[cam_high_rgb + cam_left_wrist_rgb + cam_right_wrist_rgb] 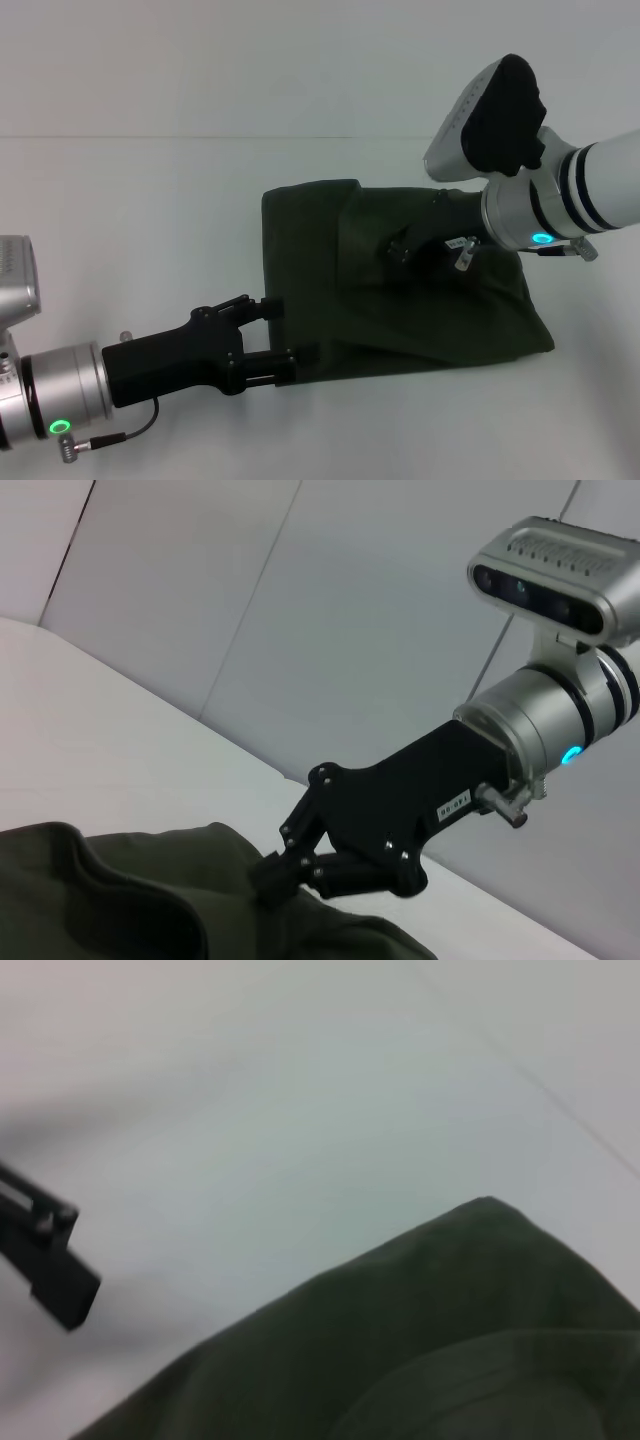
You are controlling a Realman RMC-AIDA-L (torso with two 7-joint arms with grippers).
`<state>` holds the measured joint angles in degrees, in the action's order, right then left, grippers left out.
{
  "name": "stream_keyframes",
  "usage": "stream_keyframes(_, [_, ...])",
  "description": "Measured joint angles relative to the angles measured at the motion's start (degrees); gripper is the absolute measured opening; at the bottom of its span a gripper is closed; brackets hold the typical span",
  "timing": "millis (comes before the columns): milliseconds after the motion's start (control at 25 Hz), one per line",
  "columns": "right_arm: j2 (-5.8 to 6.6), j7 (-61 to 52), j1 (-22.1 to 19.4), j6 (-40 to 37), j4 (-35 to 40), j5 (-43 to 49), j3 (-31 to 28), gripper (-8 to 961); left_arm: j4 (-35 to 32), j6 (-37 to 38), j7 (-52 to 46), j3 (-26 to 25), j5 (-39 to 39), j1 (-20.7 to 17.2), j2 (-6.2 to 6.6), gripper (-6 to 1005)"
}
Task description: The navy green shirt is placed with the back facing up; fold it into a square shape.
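Head view, folded navy green shirt (pixel 400 300) on white table (pixel 150 200), left gripper (pixel 285 330) spread at its edge, right gripper (pixel 400 245) pressed together on top

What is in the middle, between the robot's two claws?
Only the navy green shirt stretches between the left gripper at its near-left edge and the right gripper on top, seen in the head view.

L arm low at near left, reaching right; left gripper (pixel 285 330) w/ fingers spread apart. R arm enters from far right, angled down-left; right gripper (pixel 283 868) fingers pinched together.
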<state>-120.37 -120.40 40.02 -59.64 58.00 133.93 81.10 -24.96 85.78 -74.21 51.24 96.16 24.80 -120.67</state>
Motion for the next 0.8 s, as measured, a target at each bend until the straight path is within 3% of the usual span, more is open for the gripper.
stream_keyframes(320, [0.24,-3.96,-1.29,0.09,-0.72,-3.30,-4.85,18,0.00,0.01,0.76,0.00,0.00,-0.61,-0.18,937])
stream_keyframes(800, [0.38,-5.04,-1.69,2.41,-10.66,-11.85,-14.87,17,0.10,0.00,0.99,0.00,0.00,-0.82,-0.56,936])
